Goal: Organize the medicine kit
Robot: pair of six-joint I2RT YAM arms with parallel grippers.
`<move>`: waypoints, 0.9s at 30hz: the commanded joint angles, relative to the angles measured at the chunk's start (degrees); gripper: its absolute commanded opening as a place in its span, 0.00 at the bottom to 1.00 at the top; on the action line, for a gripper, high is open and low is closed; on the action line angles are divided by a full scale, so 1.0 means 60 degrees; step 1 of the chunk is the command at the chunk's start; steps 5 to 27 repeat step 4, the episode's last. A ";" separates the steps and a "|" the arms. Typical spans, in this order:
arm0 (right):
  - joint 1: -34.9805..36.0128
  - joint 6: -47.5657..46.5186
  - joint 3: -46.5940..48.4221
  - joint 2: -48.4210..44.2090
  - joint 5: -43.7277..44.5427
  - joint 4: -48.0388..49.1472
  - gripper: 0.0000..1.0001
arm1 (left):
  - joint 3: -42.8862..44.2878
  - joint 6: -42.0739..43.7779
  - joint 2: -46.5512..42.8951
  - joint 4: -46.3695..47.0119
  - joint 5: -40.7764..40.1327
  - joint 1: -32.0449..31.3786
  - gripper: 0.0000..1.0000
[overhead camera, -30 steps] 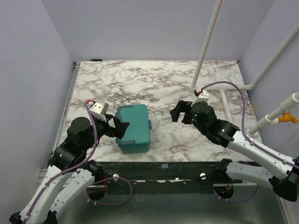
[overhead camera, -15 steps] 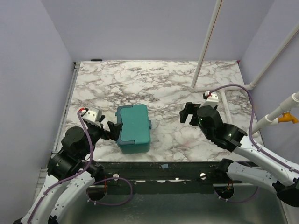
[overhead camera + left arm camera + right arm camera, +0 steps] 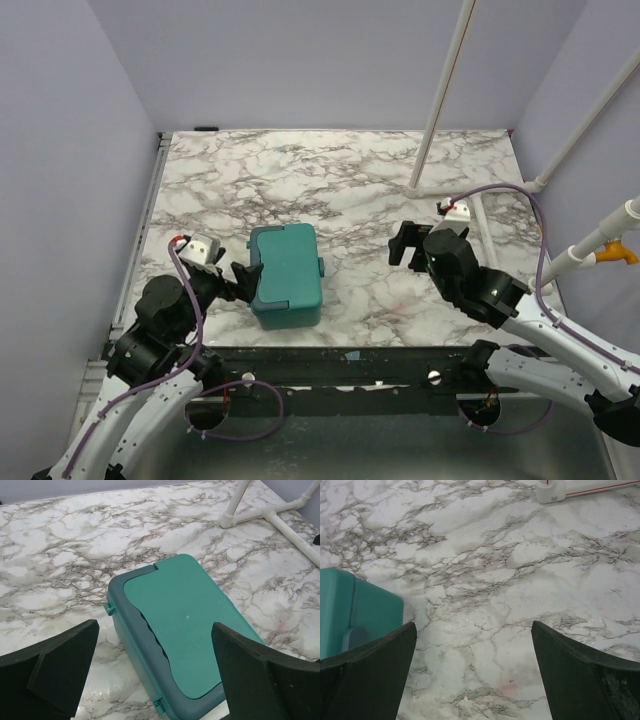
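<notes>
1. Sitting flat on the marble tabletop (image 3: 350,180), the medicine kit (image 3: 288,272) is a teal-green box with rounded corners, and its lid is down on the base.
2. The kit's long sides run roughly away from the arm bases, and a small latch (image 3: 321,268) sticks out from its right side.
3. The left gripper (image 3: 244,282) sits just beside the kit's left side, pointing at it. Its two black fingers are spread wide and hold nothing.
4. From the left wrist camera, the kit fills the space between and beyond those spread fingers (image 3: 65,665). Its lighter lid panel is in full view, and two small tabs show on the long side away from the latch.
5. Neither left fingertip touches the kit's wall.
6. The right gripper (image 3: 402,248) hangs well to the right of the kit, facing it over bare marble. Its fingers are also parted wide, with nothing between them.
7. The right wrist camera catches only the kit's latch side at its left edge, with marble filling the gap between the fingers.
8. A white pipe frame (image 3: 440,100) stands on the table beyond the kit and to its right, past the right gripper.
</notes>
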 commanded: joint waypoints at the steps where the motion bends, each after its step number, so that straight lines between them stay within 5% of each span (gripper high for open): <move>1: 0.0056 -0.0242 -0.0192 -0.0138 0.0111 -0.0024 1.00 | -0.0079 0.0089 -0.0187 0.0307 -0.0246 -0.0017 0.99; 27: 0.0056 0.0026 -0.0110 -0.0014 0.0388 -0.0284 1.00 | -0.0093 0.0083 -0.0209 0.0326 -0.0233 -0.0022 0.99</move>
